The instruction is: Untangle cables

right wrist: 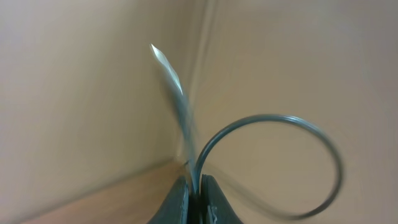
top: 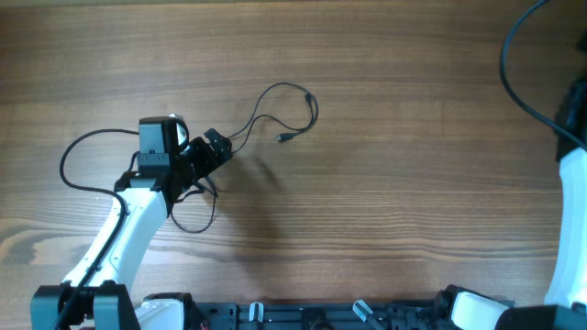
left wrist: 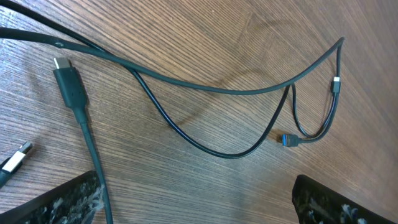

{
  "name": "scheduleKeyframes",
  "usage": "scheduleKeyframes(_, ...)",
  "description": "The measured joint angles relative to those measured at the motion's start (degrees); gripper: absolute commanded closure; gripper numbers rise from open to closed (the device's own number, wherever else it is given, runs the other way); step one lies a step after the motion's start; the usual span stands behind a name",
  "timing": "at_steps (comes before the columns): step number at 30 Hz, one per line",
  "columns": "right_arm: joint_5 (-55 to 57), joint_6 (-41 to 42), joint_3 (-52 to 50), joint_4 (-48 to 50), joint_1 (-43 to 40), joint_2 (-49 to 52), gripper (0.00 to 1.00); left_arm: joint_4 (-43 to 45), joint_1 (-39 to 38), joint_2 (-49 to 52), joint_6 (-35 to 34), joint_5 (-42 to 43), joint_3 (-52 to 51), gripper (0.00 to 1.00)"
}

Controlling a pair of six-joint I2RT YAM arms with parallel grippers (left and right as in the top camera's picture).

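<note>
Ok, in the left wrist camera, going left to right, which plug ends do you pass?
Silver plug tip → dark connector → blue-tipped plug → small plug by the cable bend.

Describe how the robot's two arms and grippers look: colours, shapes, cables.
Both arms have white, rounded links. The left arm carries a boxy black camera housing near its black left gripper; its fingers are dark with scuffed, whitish pads. A thick black cable loops from it. The right arm has a similar cable; the right gripper is dark grey.
</note>
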Motion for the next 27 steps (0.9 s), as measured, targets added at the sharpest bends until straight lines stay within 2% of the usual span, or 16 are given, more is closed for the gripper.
scheduleKeyframes(5,0.2,-7.3,0.1,3.1,-3.7,2.8,0.95,0.0,0.0,0.0,0.0,0.0,0.0,0.0)
scheduleKeyframes(9,0.2,-8.3,0.1,3.0,-7.1,9.6,0.96,0.0,0.0,0.0,0.0,0.0,0.0,0.0)
scheduleKeyframes(14,-2.4,-2.5,0.0,-0.5,-9.3,21.9,0.95,0.0,0.0,0.0,0.0,0.0,0.0,0.0)
scheduleKeyframes(21,-9.1,9.4,0.0,-5.1,-9.3,33.5,0.92,0.0,0.0,0.0,0.0,0.0,0.0,0.0)
scheduleKeyframes(22,-9.4,10.5,0.0,-6.0,-9.3,34.7,0.88,0.0,0.0,0.0,0.0,0.0,0.0,0.0)
scheduleKeyframes(24,-10.2,13.2,-0.1,-8.6,-9.3,37.4,0.62,0.0,0.0,0.0,0.0,0.0,0.0,0.0)
scheduleKeyframes(25,-10.5,14.3,-0.2,-10.0,-9.3,38.2,0.4,0.0,0.0,0.0,0.0,0.0,0.0,0.0)
scheduleKeyframes(26,-10.8,15.4,-0.3,-11.3,-9.3,38.7,0.0,0.0,0.0,0.0,0.0,0.0,0.0,0.0)
scheduleKeyframes(27,-10.8,16.3,-0.4,-12.5,-9.3,38.9,0.0,0.0,0.0,0.0,0.0,0.0,0.0,0.0)
